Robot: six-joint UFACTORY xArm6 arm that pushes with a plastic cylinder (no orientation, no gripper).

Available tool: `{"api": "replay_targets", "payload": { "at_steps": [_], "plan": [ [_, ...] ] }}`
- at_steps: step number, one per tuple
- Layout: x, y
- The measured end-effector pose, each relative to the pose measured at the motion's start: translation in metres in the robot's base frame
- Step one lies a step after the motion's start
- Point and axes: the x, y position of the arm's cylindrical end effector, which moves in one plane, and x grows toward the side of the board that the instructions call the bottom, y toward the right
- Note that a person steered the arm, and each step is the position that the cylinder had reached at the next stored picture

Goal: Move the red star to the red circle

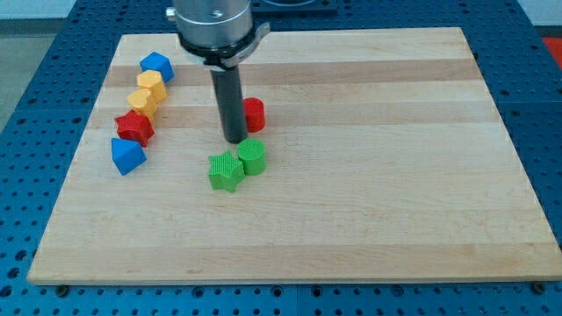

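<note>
The red star (134, 127) lies near the board's left edge, between a blue triangle-shaped block (126, 155) below it and two yellow blocks above it. The red circle (253, 114) stands near the board's middle, partly hidden by my rod. My tip (234, 139) rests just left of and slightly below the red circle, right above the green blocks. The tip is far to the right of the red star.
A yellow block (142, 101) and a second yellow block (151, 84) line up above the red star, with a blue block (156, 66) at the top. A green star (226, 170) and a green circle (252, 156) sit together below my tip. The wooden board (369, 175) lies on a blue perforated table.
</note>
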Motion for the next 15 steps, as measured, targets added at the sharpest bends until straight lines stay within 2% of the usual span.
{"api": "replay_targets", "payload": {
  "at_steps": [2, 4, 6, 7, 9, 15],
  "plan": [
    [0.030, -0.043],
    [0.083, -0.101],
    [0.078, -0.195],
    [0.046, -0.210],
    [-0.001, -0.175],
    [-0.040, -0.020]
  ]
}}
